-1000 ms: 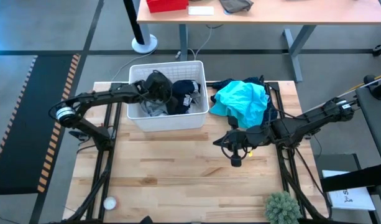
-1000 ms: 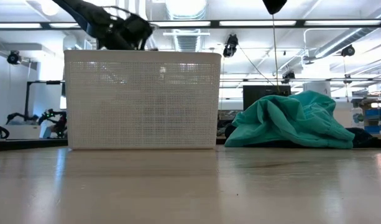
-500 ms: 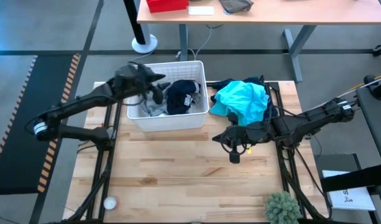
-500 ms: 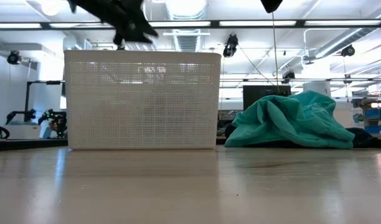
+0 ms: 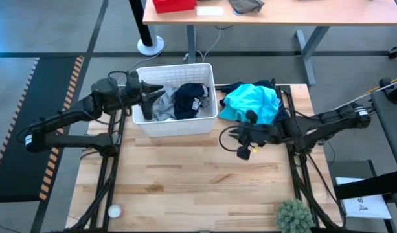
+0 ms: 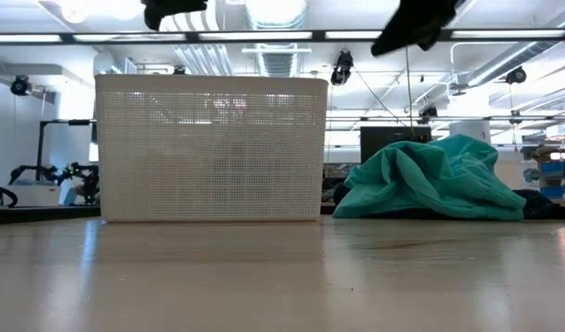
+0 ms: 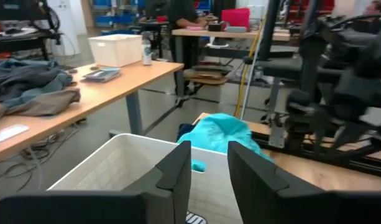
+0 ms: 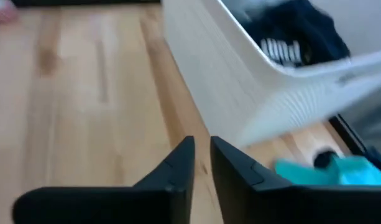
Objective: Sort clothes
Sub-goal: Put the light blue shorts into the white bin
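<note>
The wooden table [image 5: 185,175] carries a white basket [image 5: 175,123] toward its far side, at about eleven o'clock from the table's middle. Inside it lie a navy garment [image 5: 188,98] with white markings and some grey cloth [image 5: 160,111]. At one o'clock from the middle, just beside the basket, sits a heap of clothes topped by a teal garment [image 5: 252,103], with dark fabric under it.

The left gripper [image 5: 153,98] hovers over the basket's nine o'clock rim, its fingers [image 7: 178,171] a narrow gap apart with nothing between them. The right gripper [image 5: 234,139] hangs above bare table near the teal heap's six o'clock edge; its fingers [image 8: 178,165] stand a slim gap apart and hold nothing.

A small white ball [image 5: 113,211] rests near the table's seven o'clock corner.
</note>
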Robot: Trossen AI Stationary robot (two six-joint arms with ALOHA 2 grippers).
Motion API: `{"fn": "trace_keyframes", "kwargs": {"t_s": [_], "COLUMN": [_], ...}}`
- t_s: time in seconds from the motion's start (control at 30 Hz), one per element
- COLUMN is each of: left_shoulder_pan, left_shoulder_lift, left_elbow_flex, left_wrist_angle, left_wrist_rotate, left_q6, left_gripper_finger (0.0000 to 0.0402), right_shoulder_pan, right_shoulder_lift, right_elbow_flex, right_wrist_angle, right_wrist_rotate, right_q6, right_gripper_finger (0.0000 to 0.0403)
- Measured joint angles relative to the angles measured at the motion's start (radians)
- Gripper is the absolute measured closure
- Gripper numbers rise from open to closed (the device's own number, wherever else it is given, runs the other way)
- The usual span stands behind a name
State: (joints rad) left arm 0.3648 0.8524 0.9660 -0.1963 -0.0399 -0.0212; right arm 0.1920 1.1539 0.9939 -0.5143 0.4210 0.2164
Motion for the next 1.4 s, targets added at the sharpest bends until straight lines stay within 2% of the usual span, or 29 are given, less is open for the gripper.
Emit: {"fn": "trace_keyframes", "kwargs": {"t_s": [0.13,0.4,0.67,0.87,1.17,1.4], "left_shoulder_pan": [-0.018,-0.018,-0.018,-0.018,-0.018,-0.018], "left_shoulder_lift": [-0.005,-0.001,0.002,0.002,0.003,0.003], "left_elbow_flex": [-0.026,-0.060,-0.060,-0.060,-0.060,-0.060], "left_wrist_angle": [-0.002,0.002,0.003,0.002,-0.003,-0.005], "left_wrist_rotate": [0.000,0.000,0.000,0.000,0.000,0.000], "left_q6": [-0.002,-0.014,-0.018,-0.018,-0.018,-0.018], "left_gripper_finger": [0.0307,0.0267,0.0229,0.0211,0.0203,0.0211], "right_shoulder_pan": [-0.050,-0.180,-0.302,-0.360,-0.447,-0.520], "right_shoulder_lift": [0.000,0.018,0.100,0.170,0.310,0.396], "right_elbow_flex": [0.000,0.000,0.000,0.000,-0.001,-0.001], "right_wrist_angle": [-0.103,-0.261,-0.270,-0.273,-0.265,-0.263], "right_wrist_rotate": [0.028,0.096,0.099,0.128,0.185,0.186], "right_q6": [0.056,0.097,0.048,-0.006,-0.082,-0.110], "right_gripper_finger": [0.0302,0.0180,0.0111,0.0091,0.0090,0.0098]}}
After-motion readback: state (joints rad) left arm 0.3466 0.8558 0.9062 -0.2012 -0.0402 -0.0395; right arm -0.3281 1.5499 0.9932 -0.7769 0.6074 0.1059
